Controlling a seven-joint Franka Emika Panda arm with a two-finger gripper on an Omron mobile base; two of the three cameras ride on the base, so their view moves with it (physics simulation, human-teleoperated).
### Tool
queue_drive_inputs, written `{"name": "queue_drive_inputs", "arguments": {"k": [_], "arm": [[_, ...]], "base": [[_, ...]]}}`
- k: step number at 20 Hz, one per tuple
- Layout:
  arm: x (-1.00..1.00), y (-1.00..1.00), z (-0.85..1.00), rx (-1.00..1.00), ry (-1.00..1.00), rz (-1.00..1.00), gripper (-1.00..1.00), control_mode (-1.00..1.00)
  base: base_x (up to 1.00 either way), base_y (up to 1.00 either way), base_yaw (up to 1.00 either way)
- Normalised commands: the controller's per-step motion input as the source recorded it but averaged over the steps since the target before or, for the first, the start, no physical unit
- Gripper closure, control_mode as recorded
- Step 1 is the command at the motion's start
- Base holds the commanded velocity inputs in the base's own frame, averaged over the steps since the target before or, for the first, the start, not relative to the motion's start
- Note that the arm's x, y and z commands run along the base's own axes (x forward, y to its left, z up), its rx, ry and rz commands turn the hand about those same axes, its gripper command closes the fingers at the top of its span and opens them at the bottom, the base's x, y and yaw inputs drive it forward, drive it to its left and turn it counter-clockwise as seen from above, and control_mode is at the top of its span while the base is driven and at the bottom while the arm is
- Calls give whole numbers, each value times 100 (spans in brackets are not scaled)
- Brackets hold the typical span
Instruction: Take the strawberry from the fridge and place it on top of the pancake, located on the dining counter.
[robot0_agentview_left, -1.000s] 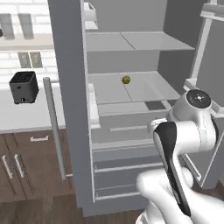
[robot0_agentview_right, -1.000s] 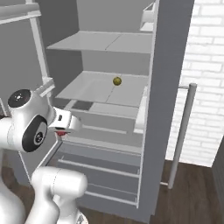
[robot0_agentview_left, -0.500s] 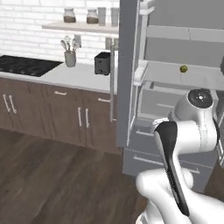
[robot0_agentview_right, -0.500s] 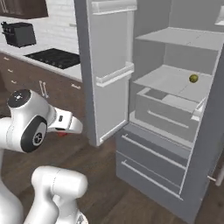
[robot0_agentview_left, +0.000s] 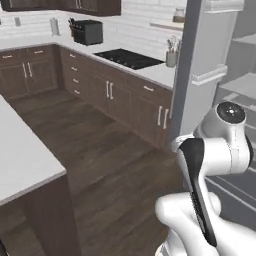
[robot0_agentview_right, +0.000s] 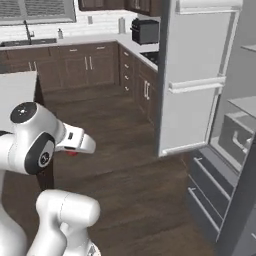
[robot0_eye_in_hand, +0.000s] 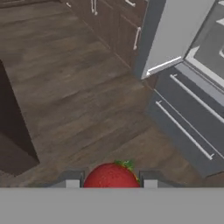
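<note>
The strawberry (robot0_eye_in_hand: 112, 176), red with a small green top, sits between the two dark fingertips (robot0_eye_in_hand: 72, 180) of my gripper (robot0_eye_in_hand: 111, 183), which is shut on it. In the right base view a sliver of red strawberry (robot0_agentview_right: 73, 152) peeks from under the gripper (robot0_agentview_right: 76, 149), held out over the wood floor. The fridge (robot0_agentview_right: 196, 80) stands at the right with its grey door (robot0_agentview_left: 201, 75) open and its lower drawers (robot0_eye_in_hand: 189, 124) below. A corner of the pale dining counter (robot0_agentview_left: 24, 161) lies at the left, also in the right base view (robot0_agentview_right: 16, 91). The pancake is out of view.
Dark brown cabinets (robot0_agentview_left: 117, 97) with a white top, a black cooktop (robot0_agentview_left: 127, 58) and a black toaster (robot0_agentview_right: 145, 31) line the brick wall. Wood floor (robot0_agentview_right: 125, 150) spreads between the fridge and the dining counter's brown base (robot0_eye_in_hand: 13, 135).
The base has turned left, so both base views swung from the fridge's shelves to the kitchen floor and cabinets. The gripper's hold has not changed.
</note>
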Motion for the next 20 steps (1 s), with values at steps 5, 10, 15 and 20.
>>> {"name": "queue_drive_inputs", "arguments": {"k": [5, 10, 15, 20], "arm": [[0, 0, 0, 0, 0, 0, 100, 100], [0, 0, 0, 0, 0, 0, 100, 100], [0, 0, 0, 0, 0, 0, 100, 100], [0, 0, 0, 0, 0, 0, 100, 100]], "base": [[-68, 54, 56], [-32, 100, 24], [-11, 100, 22], [0, 100, 38]]}}
